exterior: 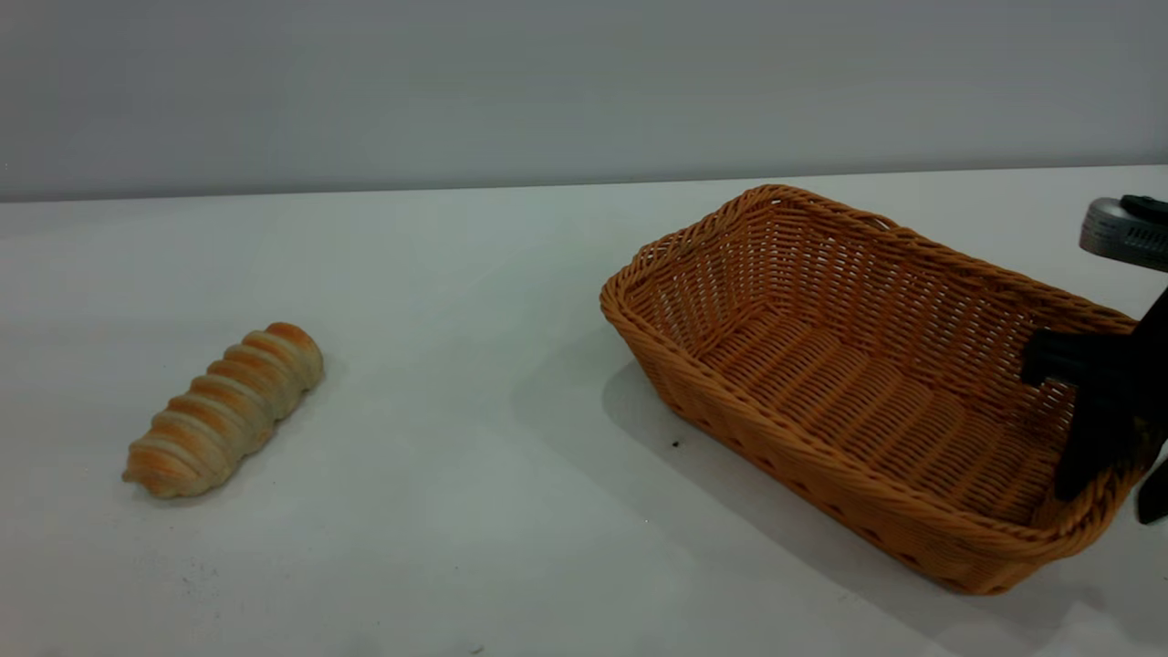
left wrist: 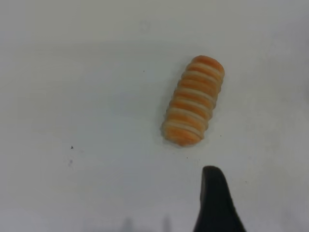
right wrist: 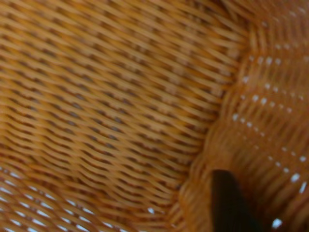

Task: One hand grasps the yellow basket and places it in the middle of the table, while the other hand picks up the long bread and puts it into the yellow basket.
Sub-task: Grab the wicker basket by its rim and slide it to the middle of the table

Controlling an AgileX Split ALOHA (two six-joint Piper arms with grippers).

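Note:
The long bread (exterior: pixel 225 408), a spiral-ridged golden roll, lies on the table (exterior: pixel 474 383) at the left. It also shows in the left wrist view (left wrist: pixel 194 100), with my left gripper (left wrist: pixel 216 203) hovering above the table just short of its near end. The yellow basket (exterior: pixel 776 347), orange-tan wicker, sits at the right. My right gripper (exterior: pixel 1118 484) straddles the basket's right end wall, one finger (exterior: pixel 1086 456) inside and one outside, closing on the wall. The right wrist view shows the basket's woven floor (right wrist: pixel 120 106) and one dark finger (right wrist: pixel 227 203).
A grey wall runs behind the table's far edge. Part of the right arm's silver housing (exterior: pixel 1122 233) shows at the right edge. Bare tabletop lies between the bread and the basket.

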